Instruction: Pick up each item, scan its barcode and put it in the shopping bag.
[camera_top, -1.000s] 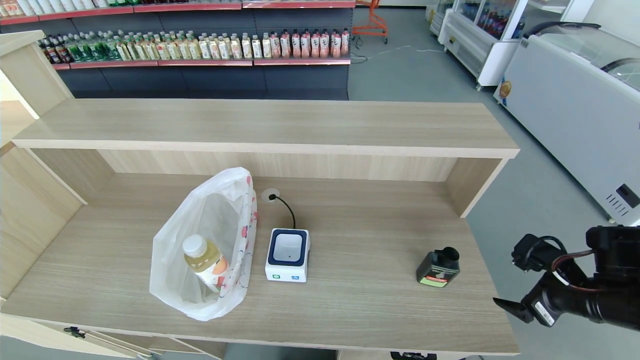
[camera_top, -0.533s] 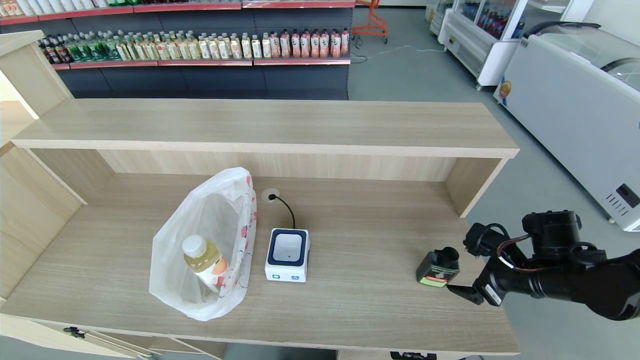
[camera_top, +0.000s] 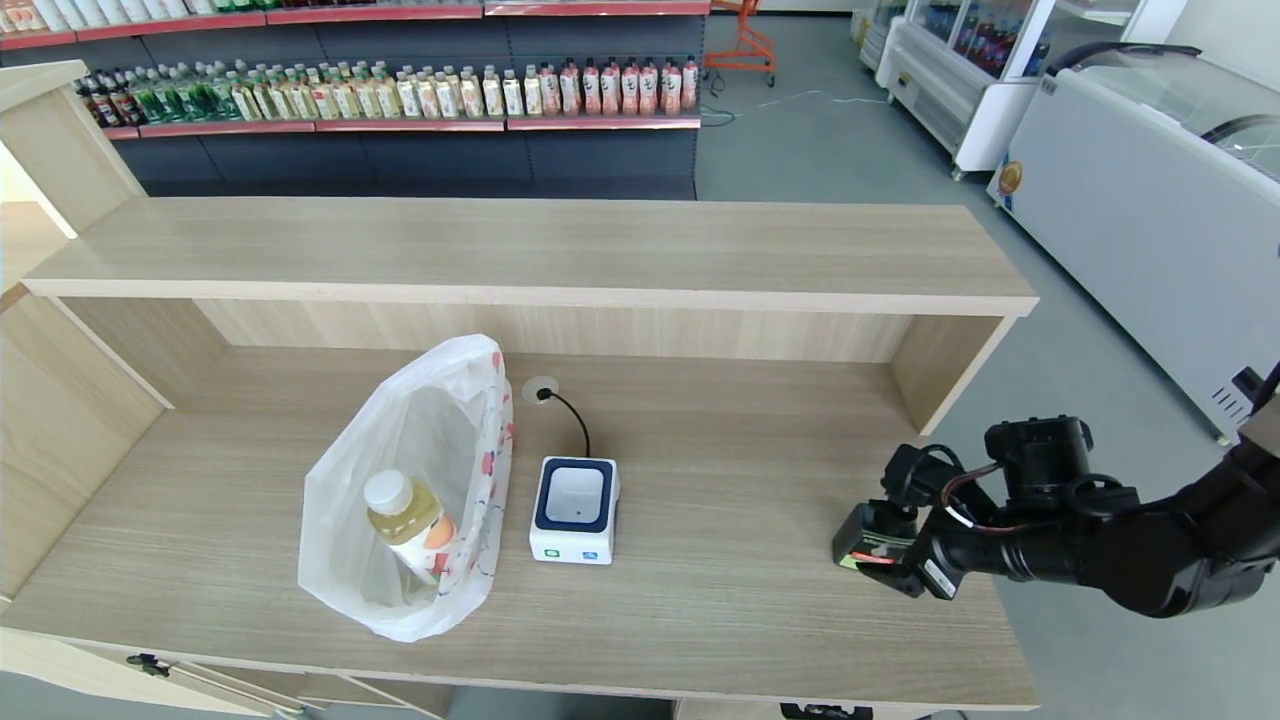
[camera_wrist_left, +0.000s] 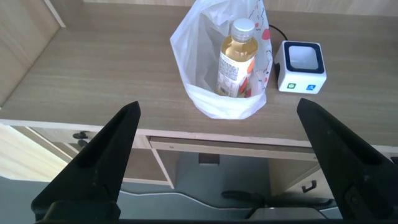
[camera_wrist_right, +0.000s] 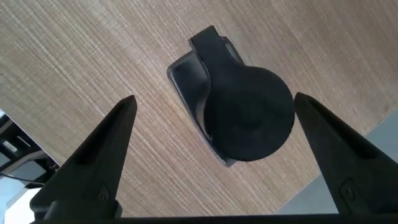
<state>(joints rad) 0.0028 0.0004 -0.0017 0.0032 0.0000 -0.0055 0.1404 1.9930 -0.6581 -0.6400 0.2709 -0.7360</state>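
Brought right jaws in over dark bottle, well right of scanner; held them spread astride cap, nothing grasped yet. Kept left jaws released. Set up grasp as likely next step; scan, bagging undone.

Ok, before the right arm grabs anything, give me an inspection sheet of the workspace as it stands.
Surface: wooden counter, under a raised shelf.
Job's things: shopping bag stands open at the left, with a drink bottle inside, cap up; scanner beside the bag; dark bottle on the counter at the right, not yet bagged.
Clutter: nothing seen.
Grippers: right gripper open, a finger on each side of the dark bottle, no contact seen; left gripper open, off the counter's near edge.
Cables: scanner cable runs to a hole in the counter.
Surroundings: drink shelves, freezers.
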